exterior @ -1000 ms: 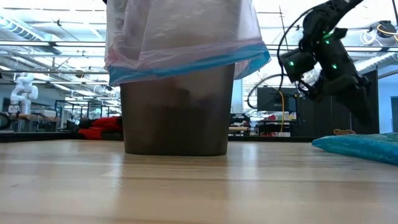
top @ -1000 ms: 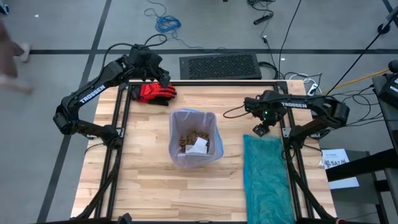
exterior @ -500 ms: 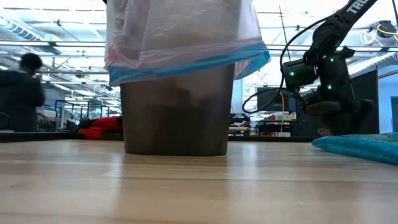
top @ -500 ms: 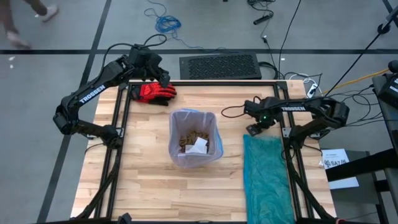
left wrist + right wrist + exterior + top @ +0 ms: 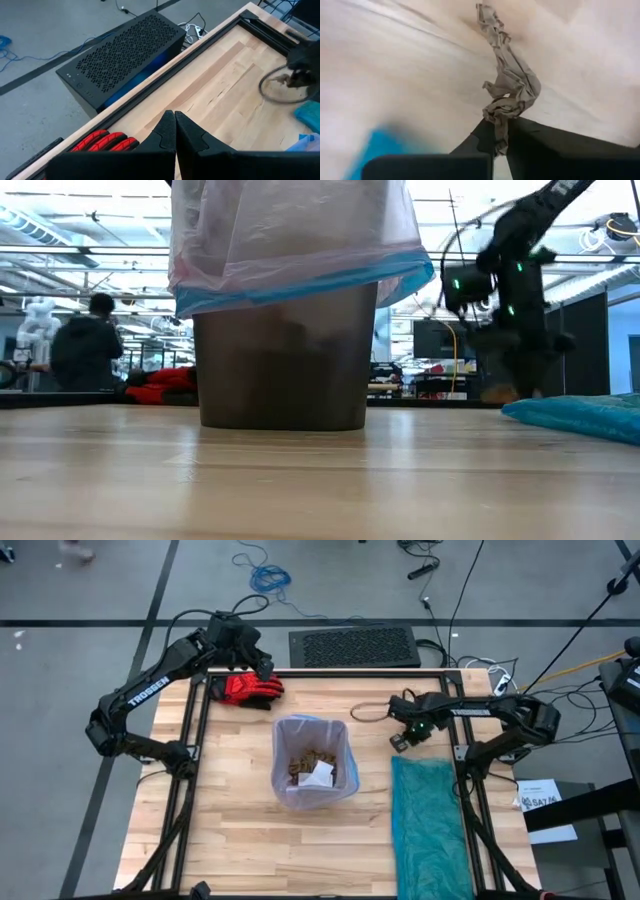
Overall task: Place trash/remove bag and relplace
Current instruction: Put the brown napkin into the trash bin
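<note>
A dark bin lined with the pale lilac-pink bag [image 5: 313,762] stands mid-table, and the bag's rim is folded over the bin's outside [image 5: 300,250]. Trash [image 5: 310,762], brown lumps and a white scrap, lies inside. To the bin's right, near the far end of the teal bag [image 5: 430,825], my right gripper [image 5: 398,743] points down. It is shut on a crumpled brown paper lump [image 5: 512,80], which the low view shows as a tan spot [image 5: 497,393]. My left gripper [image 5: 262,670] hangs shut at the far left, above the red glove [image 5: 248,688]. My right gripper pinches one end of the long crumpled paper lump [image 5: 499,125] between its two fingers, which come from above and point down. The rest of the lump sticks out past the fingertips toward the table. Whether it still rests on the table, I cannot tell.
The teal bag lies flat along the table's right side. A black vented box [image 5: 355,645] sits beyond the far edge, and dark frame rails [image 5: 195,770] run along both sides. A person [image 5: 85,345] stands in the room behind. Bare wood lies near the front edge.
My right gripper has gone a little toward the table's left and down, tipping until it points straight down. It has shut on the brown paper lump. The left arm has kept still.
</note>
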